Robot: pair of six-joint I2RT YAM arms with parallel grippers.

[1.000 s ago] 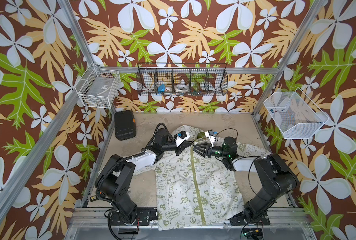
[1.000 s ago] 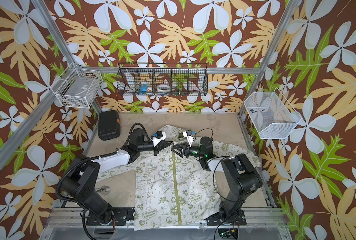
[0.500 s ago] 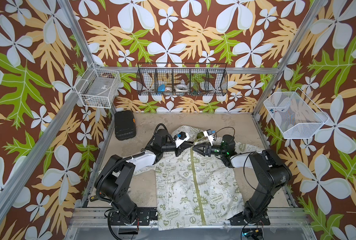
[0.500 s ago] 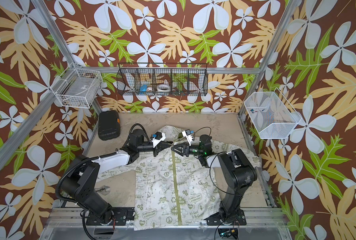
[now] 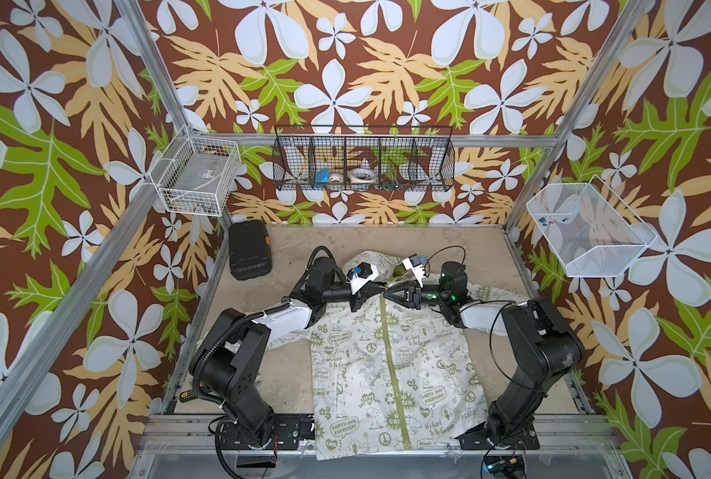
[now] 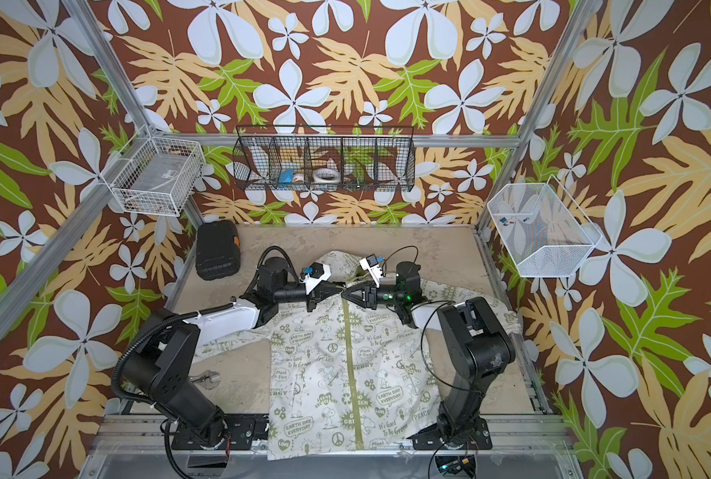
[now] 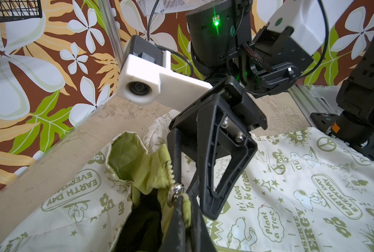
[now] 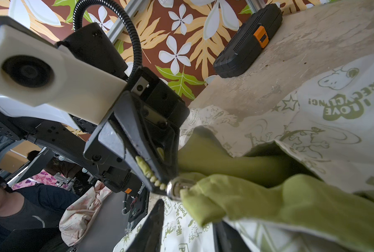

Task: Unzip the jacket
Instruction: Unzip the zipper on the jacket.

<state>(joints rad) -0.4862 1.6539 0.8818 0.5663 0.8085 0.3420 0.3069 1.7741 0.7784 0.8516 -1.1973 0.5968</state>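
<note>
The cream jacket [image 5: 391,373] [image 6: 345,381] with green prints lies flat on the table, its olive zipper [image 5: 390,352] closed down the middle. Both grippers meet at the zipper's top by the collar. My left gripper [image 5: 380,289] [image 7: 180,201] is shut on the green zipper edge just beside the silver slider [image 8: 175,187] [image 7: 174,192]. My right gripper [image 5: 388,292] [image 8: 188,216] faces it with its jaws apart. The green pull tab [image 8: 205,207] hangs between those jaws, and no pinch shows. The hood opening [image 7: 125,159] shows green lining.
A black case [image 5: 248,254] lies at the table's back left. Wire baskets hang on the walls: white at left [image 5: 196,182], black at the back [image 5: 362,159], white at right [image 5: 586,236]. A person [image 8: 9,209] sits beyond the table's front.
My right gripper has stayed at the zipper's top, up against the left gripper, and its jaws have narrowed. The left gripper has stayed shut in place.
</note>
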